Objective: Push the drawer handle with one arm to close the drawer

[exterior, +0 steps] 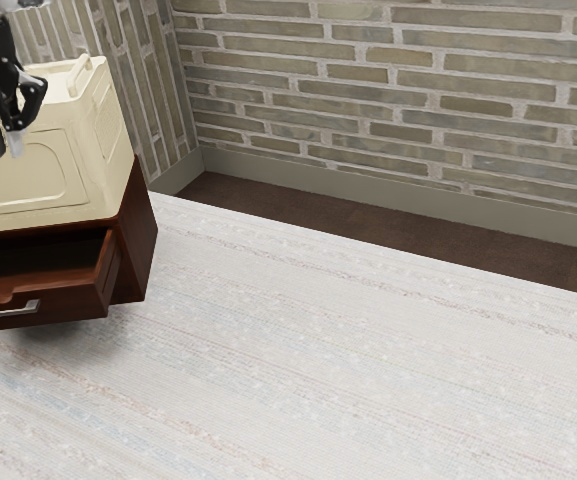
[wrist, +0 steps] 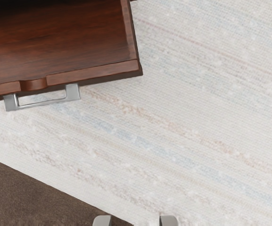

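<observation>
The drawer [exterior: 63, 303], its bottom [wrist: 55, 42] seen in the wrist view, is open under the exterior view's box [exterior: 96, 130], and the gripper [exterior: 7, 150] is open.

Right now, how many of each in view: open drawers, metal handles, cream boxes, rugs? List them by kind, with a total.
Open drawer: 1
Metal handle: 1
Cream box: 1
Rug: 1
Total: 4

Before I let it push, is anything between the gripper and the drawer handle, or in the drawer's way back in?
Nothing visible stands in either path. The gripper is higher than the handle, and the cream box sits on the cabinet, above the open drawer's level.
</observation>
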You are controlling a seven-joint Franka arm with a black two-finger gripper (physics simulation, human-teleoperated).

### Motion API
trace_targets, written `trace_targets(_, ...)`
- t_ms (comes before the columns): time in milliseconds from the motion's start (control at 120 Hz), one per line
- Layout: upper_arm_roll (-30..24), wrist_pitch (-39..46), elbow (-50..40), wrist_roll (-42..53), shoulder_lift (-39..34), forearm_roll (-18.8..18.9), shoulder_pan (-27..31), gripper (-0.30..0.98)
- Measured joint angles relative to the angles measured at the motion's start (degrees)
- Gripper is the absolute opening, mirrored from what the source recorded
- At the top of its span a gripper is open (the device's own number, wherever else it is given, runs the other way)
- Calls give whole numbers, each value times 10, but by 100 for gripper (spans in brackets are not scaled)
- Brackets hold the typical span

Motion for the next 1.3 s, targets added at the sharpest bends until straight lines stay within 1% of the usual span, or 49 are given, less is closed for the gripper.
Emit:
trace_targets(100, 26, 19, -74, -21, -17, 11, 3, -4)
trace_targets(225, 92, 72, -168, -30, -26, 24, 3, -7)
trace_targets(333, 136, 126, -230, -25, -25, 38, 2, -8)
trace_targets(558, 179, 218, -322, -14, -27, 47, 2, -10)
trace_targets(700, 201, 274, -359, -9, -27, 48, -3, -10)
trace_targets(892, 224, 331, -400, -4, -21, 47, -5, -10)
trace_targets(1100, 228, 398, -423, 0, -16, 47, -6, -10)
trace_targets(1300, 228, 451, -426, 2, -4, 48, -4, -10)
